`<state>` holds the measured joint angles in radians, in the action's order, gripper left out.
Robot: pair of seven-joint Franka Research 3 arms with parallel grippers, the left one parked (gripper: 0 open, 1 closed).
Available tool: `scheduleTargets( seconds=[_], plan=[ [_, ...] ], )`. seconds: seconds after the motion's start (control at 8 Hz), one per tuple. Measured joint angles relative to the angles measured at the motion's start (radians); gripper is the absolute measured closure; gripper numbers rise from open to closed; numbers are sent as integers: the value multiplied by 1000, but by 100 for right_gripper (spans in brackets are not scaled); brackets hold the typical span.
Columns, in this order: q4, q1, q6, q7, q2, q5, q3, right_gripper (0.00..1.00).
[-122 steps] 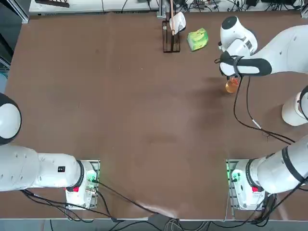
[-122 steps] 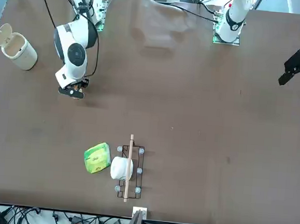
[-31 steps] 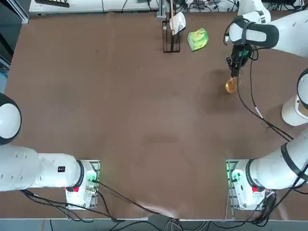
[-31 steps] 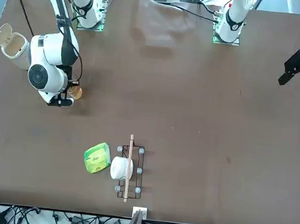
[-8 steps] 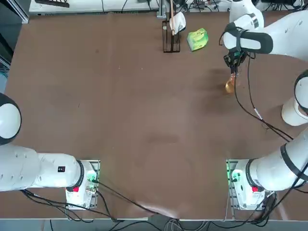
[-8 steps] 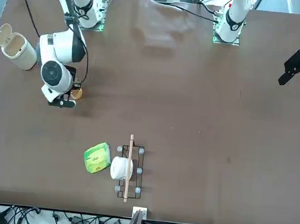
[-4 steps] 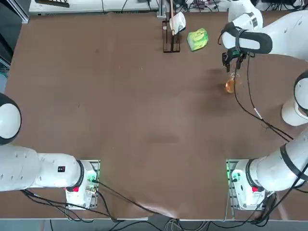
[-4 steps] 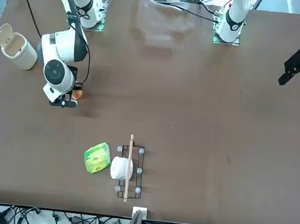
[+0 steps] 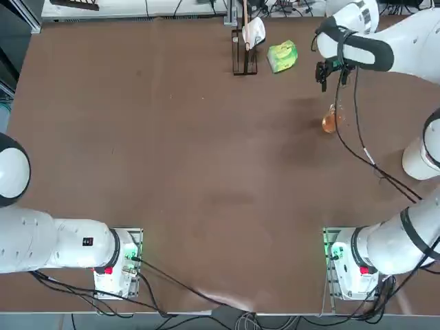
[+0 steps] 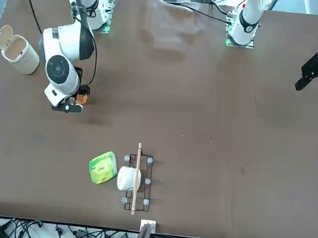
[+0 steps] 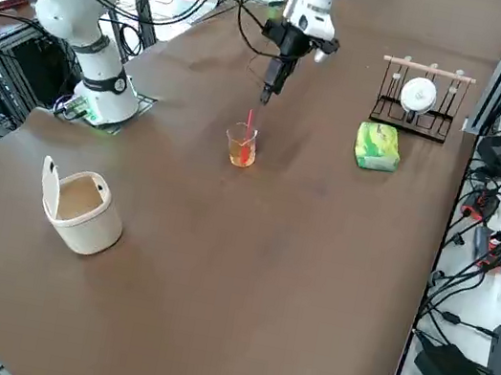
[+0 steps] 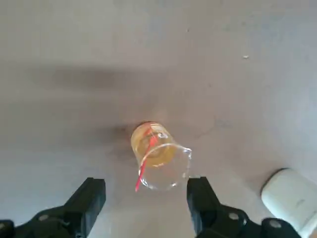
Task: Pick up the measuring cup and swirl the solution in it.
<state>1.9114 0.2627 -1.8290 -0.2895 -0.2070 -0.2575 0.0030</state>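
The measuring cup stands upright on the brown table, a small clear vessel with the orange solution in its lower part and a thin red stick leaning inside. My right gripper hangs in the air above it, open and holding nothing. In the wrist view the cup sits on the table below and between the two spread black fingers, well apart from them. From overhead the gripper is a little beyond the cup, toward the far edge.
A white cylindrical cup with a flipped-up lid stands near the table's right edge. At the far side lie a green lumpy bag and a small wire rack with a wooden bar and a white object.
The gripper opened and let go at the cup, then rose and drew back toward the far edge. The cup stayed standing on the table.
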Motion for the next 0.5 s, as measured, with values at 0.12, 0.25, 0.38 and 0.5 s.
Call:
scheduleTargets(
  seconds=[0.12, 0.25, 0.38, 0.5],
  plan=[
    [-50, -1, 42, 30, 7, 0, -3, 0],
    [-106, -4, 86, 64, 11, 1, -7, 0],
    [-158, -12, 125, 105, 13, 27, -11, 0],
    [-209, -30, 167, 155, 16, 70, -15, 0]
  ],
)
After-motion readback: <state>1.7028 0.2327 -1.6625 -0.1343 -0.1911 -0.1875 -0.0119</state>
